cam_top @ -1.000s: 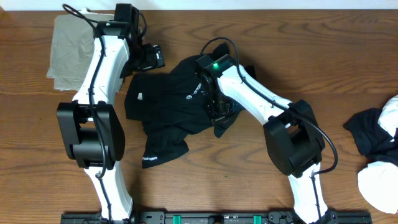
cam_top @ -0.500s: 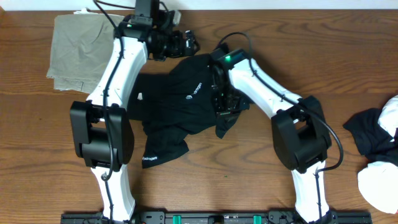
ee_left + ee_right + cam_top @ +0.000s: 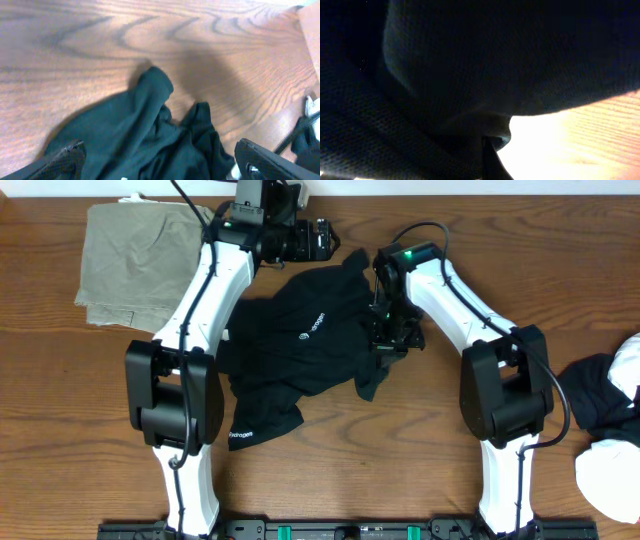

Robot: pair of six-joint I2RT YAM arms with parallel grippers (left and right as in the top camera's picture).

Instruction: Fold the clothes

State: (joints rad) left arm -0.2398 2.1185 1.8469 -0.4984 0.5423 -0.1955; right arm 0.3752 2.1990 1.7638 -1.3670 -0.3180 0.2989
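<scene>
A black shirt [image 3: 300, 350] with a small white logo lies crumpled mid-table. My left gripper [image 3: 322, 242] is open and empty, hovering over the shirt's far edge. In the left wrist view its fingers [image 3: 65, 157] stand wide apart over a raised fold of the shirt [image 3: 150, 115]. My right gripper [image 3: 390, 335] is shut on the shirt's right side. In the right wrist view dark fabric [image 3: 470, 65] fills most of the frame and hides the jaws. A khaki-grey garment [image 3: 130, 250] lies at the far left.
A heap of black and white clothes [image 3: 610, 410] lies at the table's right edge. The wall edge runs close behind the left gripper. Bare wood [image 3: 420, 470] shows in front of the shirt.
My left gripper has moved right along the far edge, past the shirt's top. My right gripper has dragged the shirt's right side to the right and farther away.
</scene>
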